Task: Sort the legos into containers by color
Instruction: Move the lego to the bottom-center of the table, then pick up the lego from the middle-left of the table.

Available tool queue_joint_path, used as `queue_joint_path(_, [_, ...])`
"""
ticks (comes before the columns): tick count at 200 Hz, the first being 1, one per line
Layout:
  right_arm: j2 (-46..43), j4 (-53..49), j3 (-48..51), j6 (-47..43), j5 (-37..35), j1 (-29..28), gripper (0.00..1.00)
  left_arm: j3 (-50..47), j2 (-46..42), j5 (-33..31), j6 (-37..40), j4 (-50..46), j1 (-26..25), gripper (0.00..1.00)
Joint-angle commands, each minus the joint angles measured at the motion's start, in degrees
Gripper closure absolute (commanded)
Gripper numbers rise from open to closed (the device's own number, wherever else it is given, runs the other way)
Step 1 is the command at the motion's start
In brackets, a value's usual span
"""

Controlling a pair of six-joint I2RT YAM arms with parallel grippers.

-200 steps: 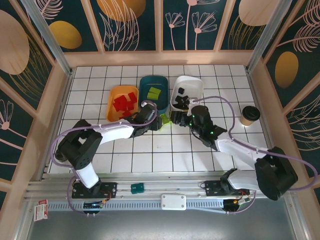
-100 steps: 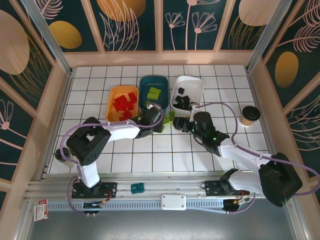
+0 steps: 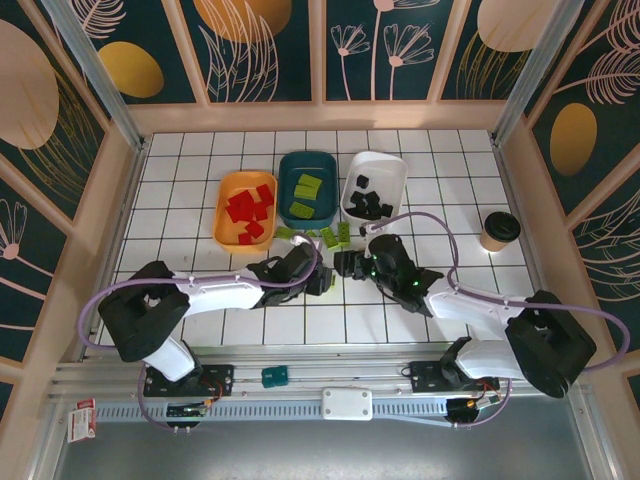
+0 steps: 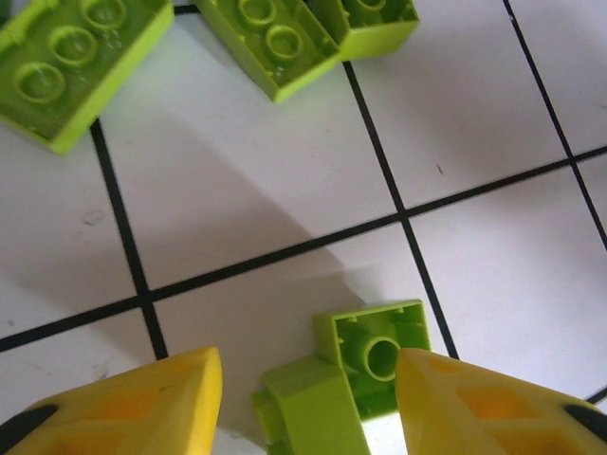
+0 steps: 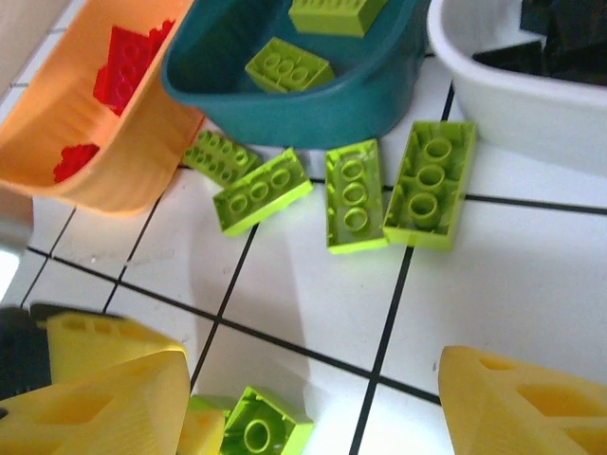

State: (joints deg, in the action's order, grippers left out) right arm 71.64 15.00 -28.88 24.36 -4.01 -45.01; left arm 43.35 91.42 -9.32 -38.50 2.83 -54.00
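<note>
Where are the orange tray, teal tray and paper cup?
Orange-yellow plastic tray point(image 3: 221, 213), top view, left wall.
Dark teal plastic tray point(image 3: 305, 164), top view, far floor.
Brown paper cup point(image 3: 501, 226), top view, black lid.

- Bright, even light from above in the top view.
- Soft grey shadows on the white tiles point(image 4: 285, 180) by the yellow fingers point(image 4: 123, 403).
- Fuzzy up close in both wrist views, sharp on green bricks point(image 5: 356, 194) farther off.

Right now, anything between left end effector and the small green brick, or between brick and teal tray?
Nothing blocks the small green brick; left end effector straddles it. Four loose green bricks lie before the teal tray.
</note>
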Motion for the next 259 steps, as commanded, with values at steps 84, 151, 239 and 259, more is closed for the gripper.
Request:
queue_joint_path(84, [-2.2,-2.0,-2.1,-1.1,-4.4,-1.1,0.3,-4.1,-2.7,-9.6,-1.1,-7.4,0.6,0.61])
queue_joint_path(151, [-1.2,-1.7,-2.6,-1.2,-4.1,-1.2,0.29,-5.1,-7.5,-2.7,1.1,-5.2,-2.1,0.15])
queue_joint_path(239, [-1.5,-2.2,-3.0,-1.1,-4.3,-1.1,0.29,-4.0,1.2,-3.9,3.6,-1.7,-3.3,0.44])
queue_joint_path(259, [-2.0,-2.5,-2.8,-1.0,-4.6,-1.1,0.29,-3.5,1.9,-3.7,3.6,-1.4,-3.3,0.55])
